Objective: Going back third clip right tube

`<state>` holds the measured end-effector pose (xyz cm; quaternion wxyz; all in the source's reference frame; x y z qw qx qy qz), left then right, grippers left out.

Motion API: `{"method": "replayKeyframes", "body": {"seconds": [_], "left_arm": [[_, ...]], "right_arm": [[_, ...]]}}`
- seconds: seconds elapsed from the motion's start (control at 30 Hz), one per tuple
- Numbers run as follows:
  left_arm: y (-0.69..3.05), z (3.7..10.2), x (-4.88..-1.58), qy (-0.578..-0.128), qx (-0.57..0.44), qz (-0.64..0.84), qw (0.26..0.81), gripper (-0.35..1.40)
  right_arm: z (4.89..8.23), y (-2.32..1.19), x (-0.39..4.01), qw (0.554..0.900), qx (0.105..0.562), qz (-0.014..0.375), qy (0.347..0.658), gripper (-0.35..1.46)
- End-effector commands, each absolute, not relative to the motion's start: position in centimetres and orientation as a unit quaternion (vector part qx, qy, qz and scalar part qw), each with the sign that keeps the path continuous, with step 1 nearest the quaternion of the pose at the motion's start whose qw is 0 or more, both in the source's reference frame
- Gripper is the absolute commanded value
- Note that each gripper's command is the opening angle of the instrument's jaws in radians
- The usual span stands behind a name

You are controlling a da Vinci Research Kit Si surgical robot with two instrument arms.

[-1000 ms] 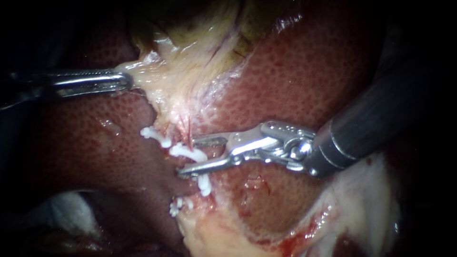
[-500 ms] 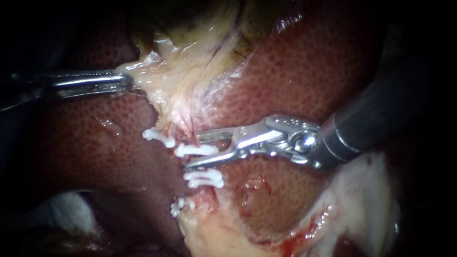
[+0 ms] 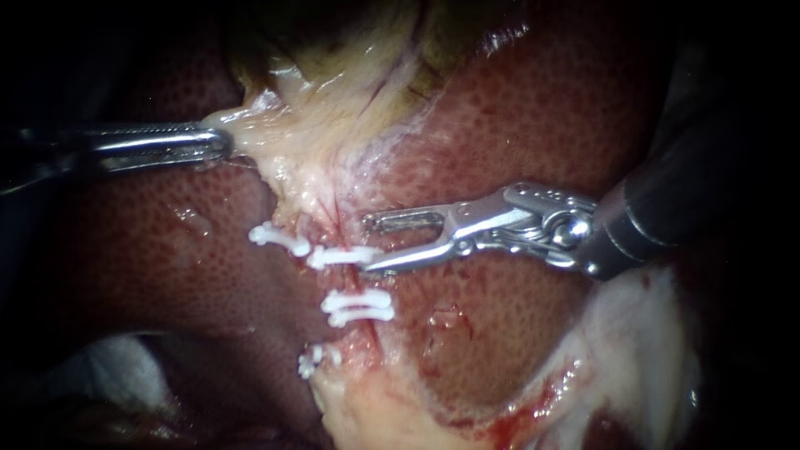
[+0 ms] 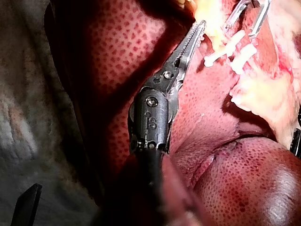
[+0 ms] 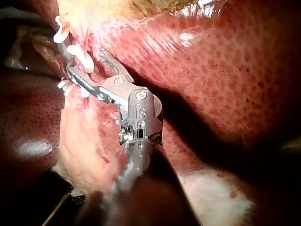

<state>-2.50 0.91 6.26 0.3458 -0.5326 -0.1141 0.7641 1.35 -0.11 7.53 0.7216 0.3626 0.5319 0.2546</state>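
Holding the pale gallbladder tissue [image 3: 292,142] by its edge, my left instrument [image 3: 218,143] has its jaws pinched on it, and the tissue is drawn to a point there. My right instrument [image 3: 368,244] comes in from the right, its jaws spread and empty over the liver [image 3: 533,125]. Its lower jaw tip is just beside the upper clip [image 3: 342,257]. Below the jaws and clear of them, two lower clips lie side by side across the thin red tube [image 3: 356,283]. Two other white clips sit apart, a left clip [image 3: 279,240] and a bottom clip [image 3: 312,360].
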Motion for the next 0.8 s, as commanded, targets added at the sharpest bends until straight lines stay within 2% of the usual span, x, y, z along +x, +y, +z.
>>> {"method": "replayKeyframes", "body": {"seconds": [0.03, 0.37, 0.57, 0.8], "left_arm": [[0.91, 6.26, -2.49, -0.114, -0.532, 0.764, 0.346, -0.35], [0.89, 6.29, -2.51, -0.113, -0.534, 0.764, 0.346, -0.35], [0.88, 6.3, -2.53, -0.113, -0.534, 0.763, 0.345, -0.35], [0.85, 6.36, -2.57, -0.114, -0.533, 0.765, 0.343, -0.35]], "right_arm": [[7.47, -0.11, 1.3, 0.723, 0.359, 0.248, 0.535, 0.5], [6.84, -0.18, 0.63, 0.746, 0.303, 0.197, 0.559, 0.5], [6.73, -0.08, 0.34, 0.758, 0.27, 0.16, 0.571, 0.5], [6.69, -0.02, 0.25, 0.759, 0.269, 0.154, 0.573, 0.5]]}}
